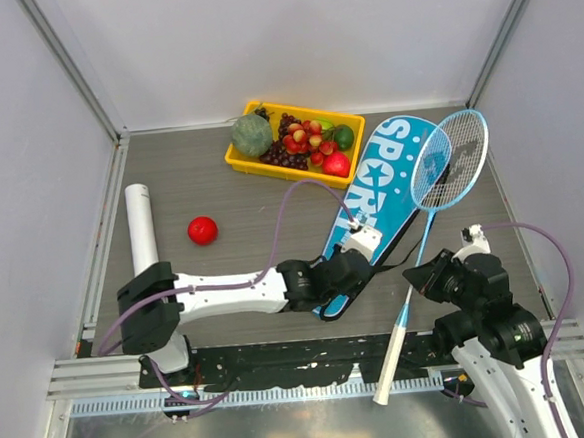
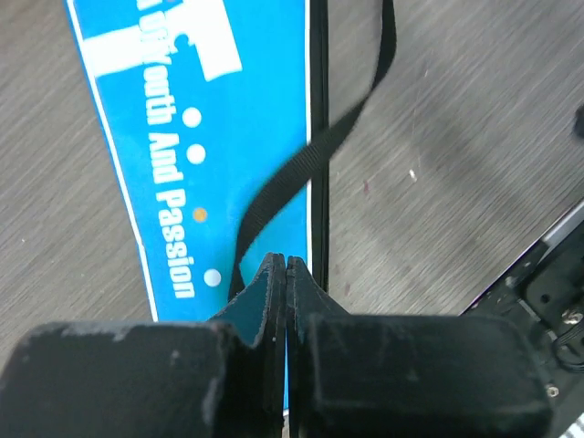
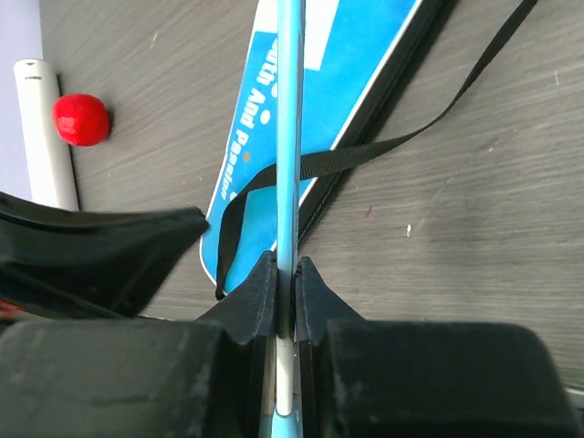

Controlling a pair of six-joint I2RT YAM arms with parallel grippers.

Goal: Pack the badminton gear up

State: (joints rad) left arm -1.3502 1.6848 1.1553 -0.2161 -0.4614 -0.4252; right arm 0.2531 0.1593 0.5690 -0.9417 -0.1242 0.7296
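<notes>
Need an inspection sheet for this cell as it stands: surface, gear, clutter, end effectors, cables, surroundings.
Surface: grey wood-grain table.
Gear: bag lies flat on a diagonal; racket has its head over the bag's wide end; tube lies at the left; shuttlecocks: nothing seen.
Clutter: red ball near the tube, not touching; fruit tray at the far edge.
End effectors: left end effector shut at the bag's narrow end; right end effector shut on the racket's shaft.
Cables: purple cables loop off both arms; bag strap lies loose.
Surroundings: white walls; metal rail at the near edge.
</notes>
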